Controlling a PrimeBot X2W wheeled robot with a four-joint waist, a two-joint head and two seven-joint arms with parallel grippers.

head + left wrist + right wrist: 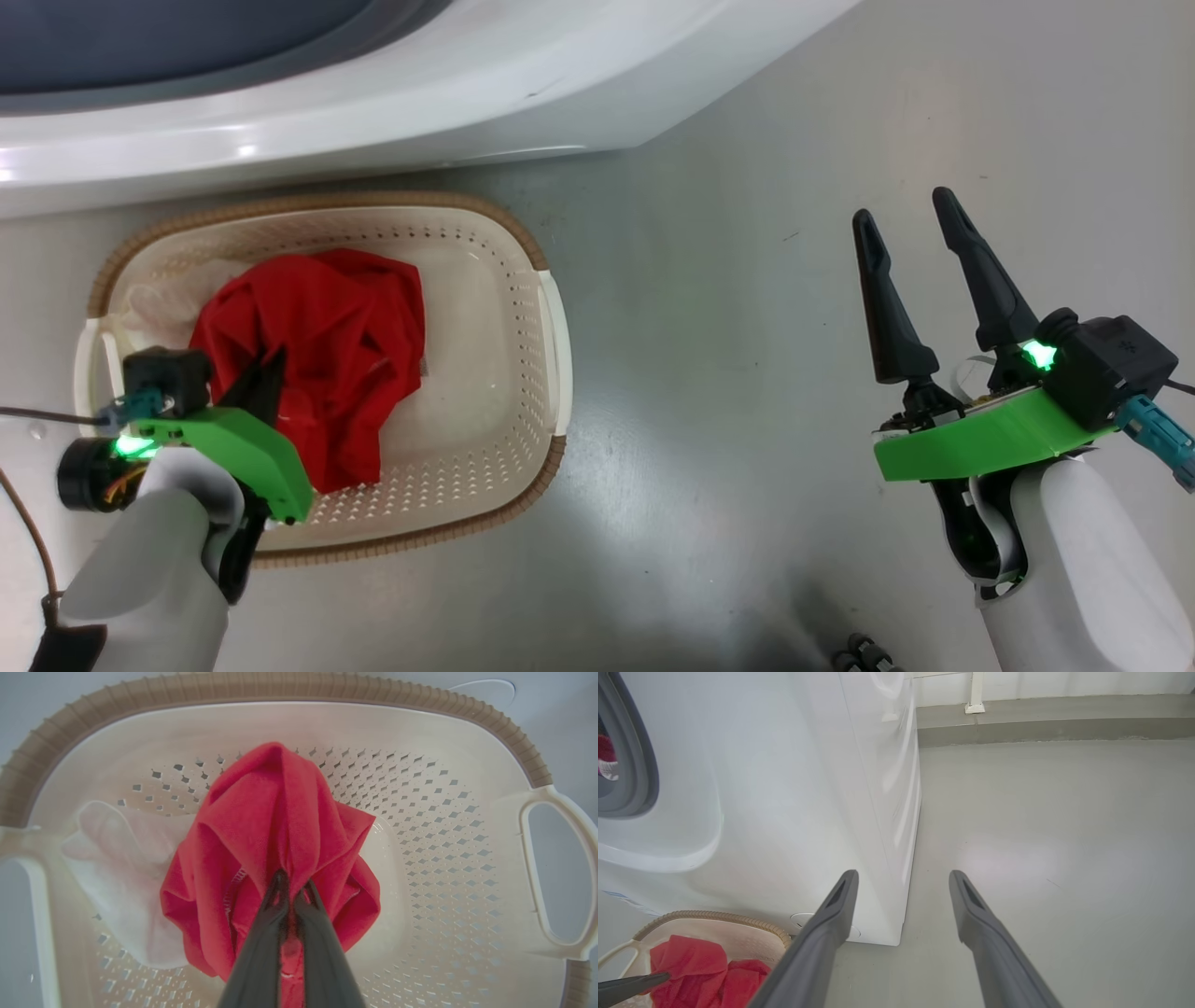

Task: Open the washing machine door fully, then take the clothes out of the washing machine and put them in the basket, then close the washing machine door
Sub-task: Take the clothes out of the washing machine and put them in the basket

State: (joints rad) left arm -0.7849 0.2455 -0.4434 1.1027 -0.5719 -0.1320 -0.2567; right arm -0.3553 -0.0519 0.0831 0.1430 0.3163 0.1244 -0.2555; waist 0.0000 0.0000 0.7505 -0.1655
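**A:** Where is the red garment [317, 355]?

**B:** Inside the basket [523, 308], bunched toward its left half, beside a pale white cloth [112, 882]. The bunch runs longer from far to near than across.

**A:** Is it held?

**B:** Yes. The left claw [293, 889] points down into the basket, its fingers pinched tight on a gathered fold of the red fabric. The folds fan out from the tips.

**A:** Which way does the basket lie?

**B:** Its long axis runs left to right along the front of the washing machine [420, 93], just on the near side of it, with a handle at each end.

**A:** And the other arm?

**B:** The right claw [904, 210] hangs well to the right over bare floor [747, 392]. Its fingers are spread wide with nothing between them, and they point away, leaning a little left.

**A:** What about the surface and the room?

**B:** The floor is smooth, glossy and grey, with faint scuffs. The right wrist view shows the machine's white side and the grey rubber ring [640, 765], with a scrap of red and white fabric [605, 753] behind it. At the far end a low grey kerb [1041, 723] runs under a white wall.
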